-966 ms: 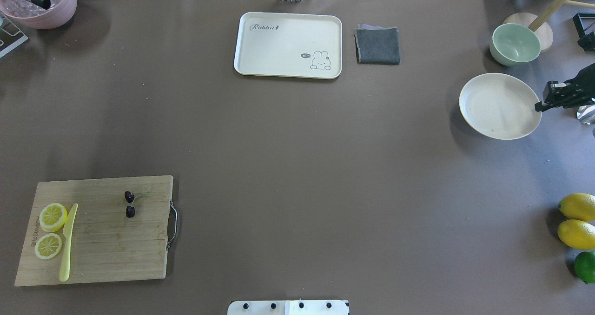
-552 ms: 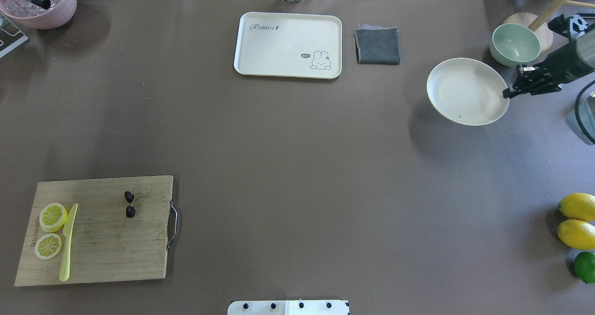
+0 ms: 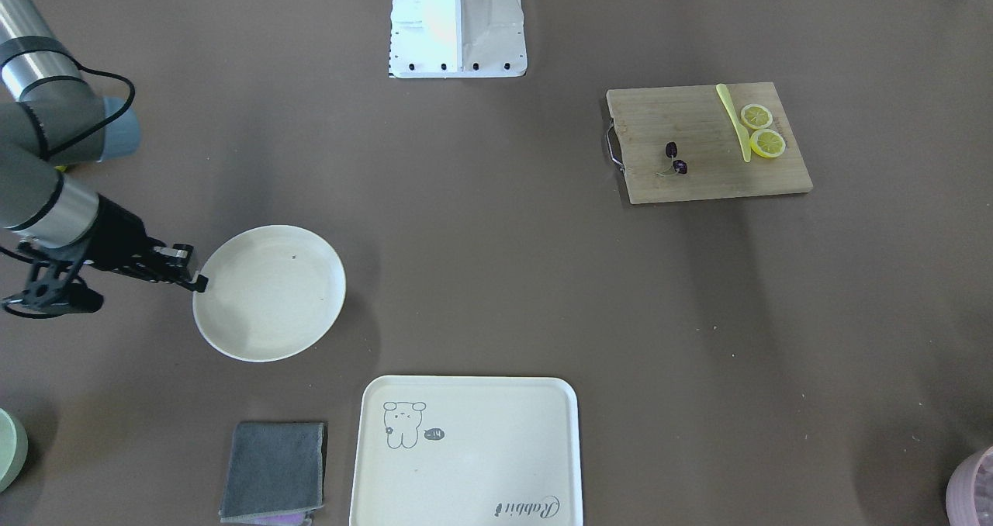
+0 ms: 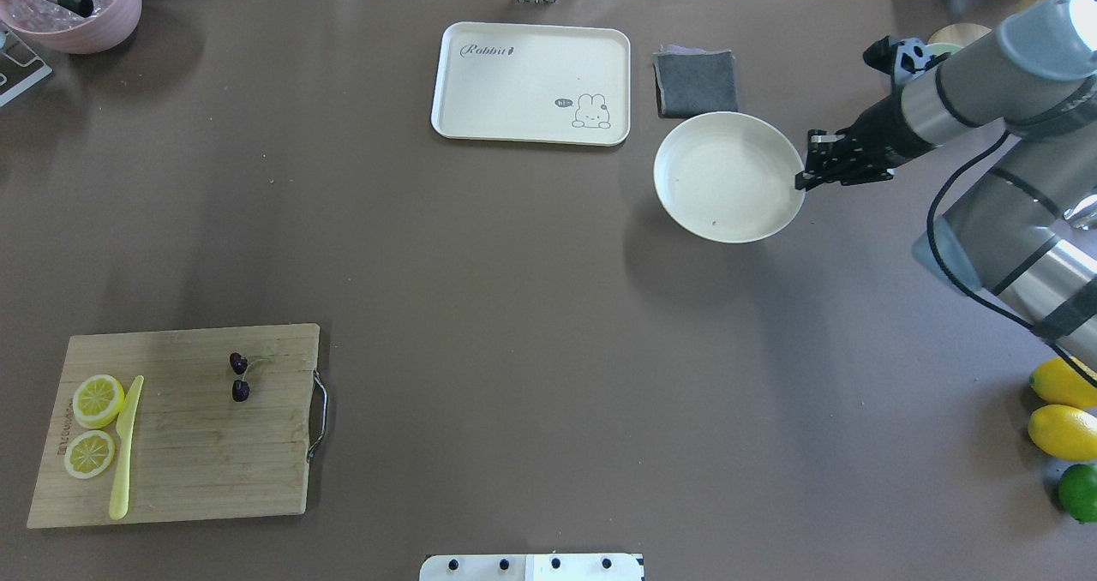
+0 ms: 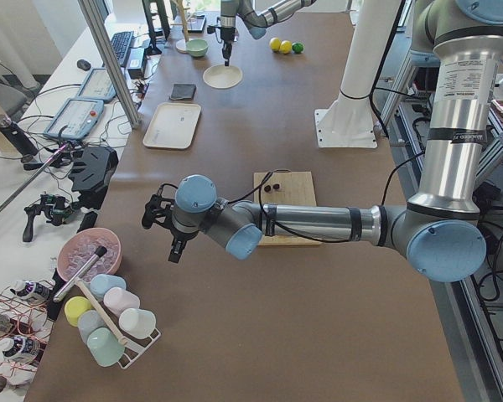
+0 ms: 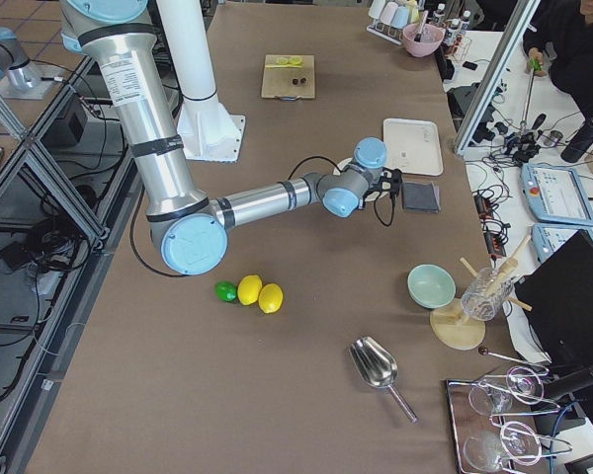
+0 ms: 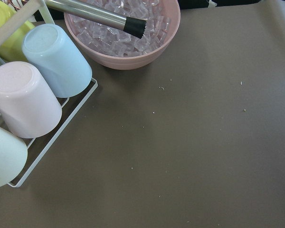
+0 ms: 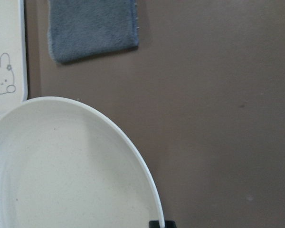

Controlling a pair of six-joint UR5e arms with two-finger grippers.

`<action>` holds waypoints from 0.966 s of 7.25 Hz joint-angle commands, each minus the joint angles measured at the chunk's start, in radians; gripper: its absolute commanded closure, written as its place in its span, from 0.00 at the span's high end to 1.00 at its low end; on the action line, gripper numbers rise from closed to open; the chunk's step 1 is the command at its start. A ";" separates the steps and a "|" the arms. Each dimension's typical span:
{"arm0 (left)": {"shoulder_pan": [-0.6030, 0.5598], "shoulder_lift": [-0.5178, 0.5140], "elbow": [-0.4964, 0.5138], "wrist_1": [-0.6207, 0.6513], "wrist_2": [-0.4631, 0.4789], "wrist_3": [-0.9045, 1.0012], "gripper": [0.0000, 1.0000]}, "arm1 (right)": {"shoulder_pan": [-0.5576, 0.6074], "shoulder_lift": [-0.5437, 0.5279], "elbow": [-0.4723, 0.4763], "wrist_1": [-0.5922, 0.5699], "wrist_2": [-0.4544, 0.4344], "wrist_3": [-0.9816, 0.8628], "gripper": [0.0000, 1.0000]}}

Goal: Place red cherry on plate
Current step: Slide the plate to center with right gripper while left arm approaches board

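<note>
Looked like a prep step to me: the R gripper (image 4: pixel 804 178) was clamped on the plate (image 4: pixel 724 174), jaws pinched on its right-hand rim. The plate was over the far side of the table, right of centre, just beside the cloth (image 4: pixel 696 84) and near the tray (image 4: pixel 531 84). Its shadow fell off to one side, so I reckoned it was held a bit off the table, tho I couldn't be sure. Nothing was on it. The cherry (image 4: pixel 240 390) lay on the board (image 4: pixel 188 444) towards the handle end, stems joined, well apart from the plate & from both grippers. The L gripper (image 5: pixel 173 249) hung over bare table by the ice bowl (image 7: pixel 128 33) & cups (image 7: pixel 57 59). Only the side view caught it, with its jaws spread wide. Next move, IMO: get the plate set down closer to the board, then have the L arm, the nearer one, go for the cherry. That'd call for a fine pinch on the stems or on one small fruit.
</note>
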 commanded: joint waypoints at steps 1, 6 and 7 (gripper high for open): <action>0.080 -0.012 -0.009 -0.096 0.002 -0.168 0.98 | -0.145 0.088 0.037 -0.003 -0.181 0.199 0.00; 0.477 -0.043 -0.196 -0.215 0.211 -0.655 0.97 | -0.329 0.093 0.106 -0.015 -0.404 0.227 0.00; 0.550 -0.044 -0.237 -0.215 0.257 -0.718 0.97 | -0.378 0.095 0.098 -0.017 -0.468 0.227 0.00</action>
